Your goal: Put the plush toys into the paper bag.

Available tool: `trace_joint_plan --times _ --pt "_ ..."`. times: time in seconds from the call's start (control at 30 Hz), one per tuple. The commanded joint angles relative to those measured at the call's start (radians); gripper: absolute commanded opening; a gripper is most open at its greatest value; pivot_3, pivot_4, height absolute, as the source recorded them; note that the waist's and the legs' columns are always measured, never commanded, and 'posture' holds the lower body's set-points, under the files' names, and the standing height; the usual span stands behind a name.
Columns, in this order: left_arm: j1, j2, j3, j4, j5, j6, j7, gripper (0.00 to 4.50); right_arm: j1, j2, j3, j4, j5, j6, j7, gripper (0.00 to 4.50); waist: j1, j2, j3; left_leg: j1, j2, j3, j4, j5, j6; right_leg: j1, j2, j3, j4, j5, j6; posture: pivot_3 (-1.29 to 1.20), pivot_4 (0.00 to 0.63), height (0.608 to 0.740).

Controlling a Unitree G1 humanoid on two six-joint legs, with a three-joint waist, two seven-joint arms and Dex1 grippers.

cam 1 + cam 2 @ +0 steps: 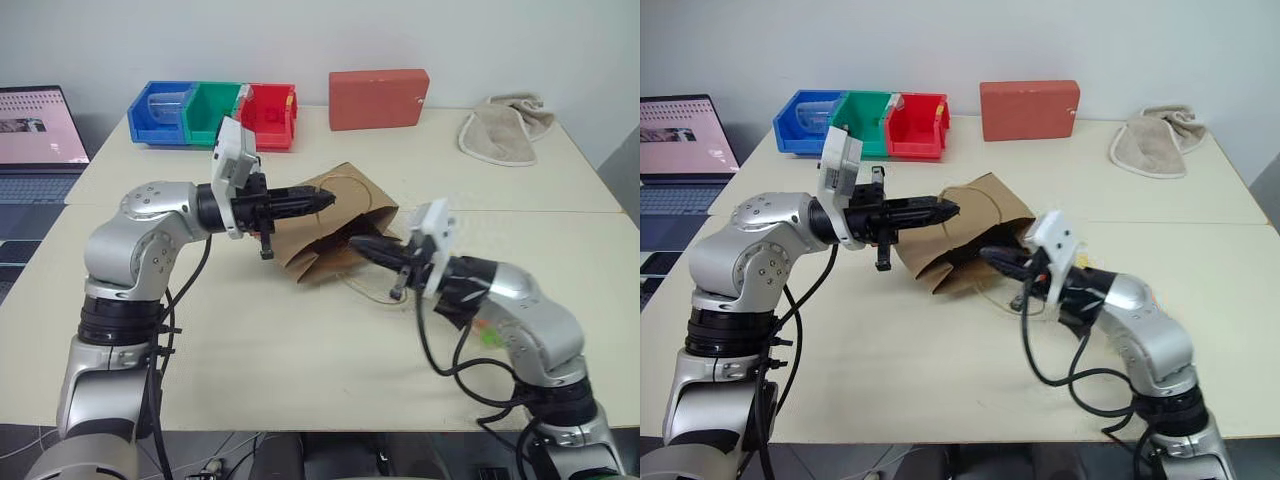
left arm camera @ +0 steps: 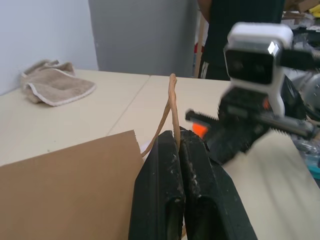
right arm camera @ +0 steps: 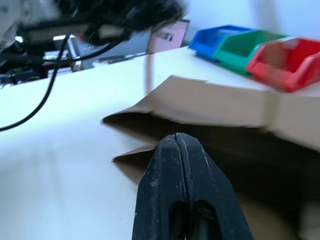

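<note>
The brown paper bag (image 1: 312,256) lies on its side at mid-table, its mouth facing my right arm. My left gripper (image 1: 325,198) is shut on one thin tan handle (image 2: 172,100) of the bag, holding it up above the bag's upper edge (image 2: 65,185). My right gripper (image 1: 356,243) is shut with nothing in it, and its tip hovers just in front of the dark bag mouth (image 3: 215,150). The other handle loop (image 1: 370,291) rests on the table. The plush toys are hidden.
A red-orange block (image 1: 379,98) and blue, green and red bins (image 1: 215,113) stand along the far edge. A beige folded cloth (image 1: 505,128) lies at the far right. An open laptop (image 1: 35,130) sits at the far left.
</note>
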Motion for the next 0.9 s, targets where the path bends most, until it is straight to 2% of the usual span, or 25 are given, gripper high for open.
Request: trace_joint_plan --times 0.03,0.13,0.27,0.33,0.43,0.67,0.77,0.9 --pt "0.011 -0.009 -0.008 -0.055 -0.012 0.003 0.003 0.00 -0.016 -0.036 -0.080 -0.010 0.053 -0.013 0.015 0.60 0.001 0.000 0.000 0.000 0.000 0.000 0.000 0.000 0.000 0.000 0.000 0.000 0.000 0.000 0.000 0.00 0.150 0.740" --pt "0.027 -0.010 -0.007 -0.071 -0.012 0.008 0.009 0.00 0.010 -0.131 -0.113 0.010 -0.003 -0.046 0.030 1.63 0.001 0.000 0.000 0.000 0.000 0.000 0.000 0.000 0.000 0.000 0.000 0.000 0.000 0.000 0.000 0.00 0.150 0.740" --pt "0.047 0.004 0.005 -0.084 -0.013 0.010 0.015 0.00 0.100 -0.341 -0.093 0.043 -0.102 -0.113 0.129 3.03 0.009 0.000 0.000 -0.001 0.000 0.001 0.000 0.000 0.000 0.000 0.000 0.000 -0.001 0.000 0.000 0.00 0.150 0.740" --pt "0.047 0.009 0.016 -0.080 -0.016 0.010 0.021 0.00 0.129 -0.403 -0.067 0.057 -0.147 -0.139 0.149 3.03 0.014 0.000 0.000 0.000 0.000 0.001 0.000 0.000 0.000 0.000 0.000 0.000 -0.001 0.000 0.000 0.00 0.150 0.740" --pt "0.049 0.027 0.038 -0.079 -0.028 0.017 0.018 0.00 0.151 -0.432 -0.012 0.112 -0.231 -0.186 0.135 3.03 0.008 0.000 0.000 0.001 0.000 0.002 0.001 0.000 0.000 0.000 0.000 0.001 -0.001 0.000 0.000 0.00 0.150 0.740" --pt "0.048 0.046 0.046 -0.084 -0.027 0.013 0.020 0.00 0.083 -0.404 0.139 0.293 -0.435 -0.312 0.095 3.03 0.006 0.000 0.000 0.000 0.000 0.002 0.003 0.000 0.000 0.000 0.000 0.002 0.000 0.001 0.001 0.00 0.150 0.740" --pt "0.053 0.045 0.046 -0.092 -0.028 0.013 0.024 0.00 0.051 -0.376 0.152 0.358 -0.487 -0.360 0.061 2.45 0.006 0.000 0.000 0.000 0.000 0.002 0.003 0.000 0.000 0.000 0.000 0.002 -0.001 0.001 0.001 0.00 0.150 0.740" --pt "0.065 0.051 0.052 -0.106 -0.030 0.016 0.028 0.00 0.030 -0.367 0.138 0.392 -0.502 -0.389 0.074 1.01 0.007 0.000 0.000 0.000 0.000 0.002 0.003 0.000 0.000 0.000 0.000 0.002 0.000 0.001 0.001 0.00 0.150 0.740"
